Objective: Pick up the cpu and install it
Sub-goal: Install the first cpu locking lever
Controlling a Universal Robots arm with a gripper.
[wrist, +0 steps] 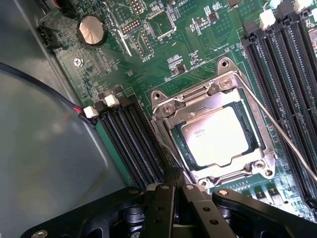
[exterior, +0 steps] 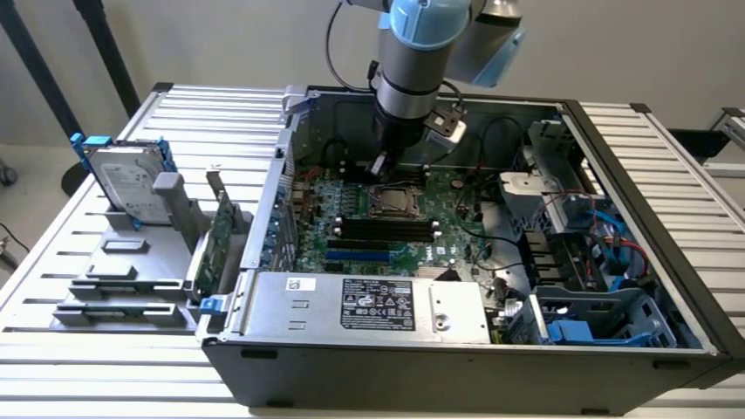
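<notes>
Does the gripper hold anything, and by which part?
Nothing: the gripper, jaws shut, is empty; the square silver-grey cpu lies in the metal socket frame.

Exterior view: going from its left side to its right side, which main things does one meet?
hard drive with blue rails → green card → cpu → blue cables

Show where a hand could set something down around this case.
Bare table slats run on the camera side of the grey holder and along the case's side at the exterior view's right. Inside the case it is crowded, chiefly around the cpu, where the shut gripper stands.
</notes>
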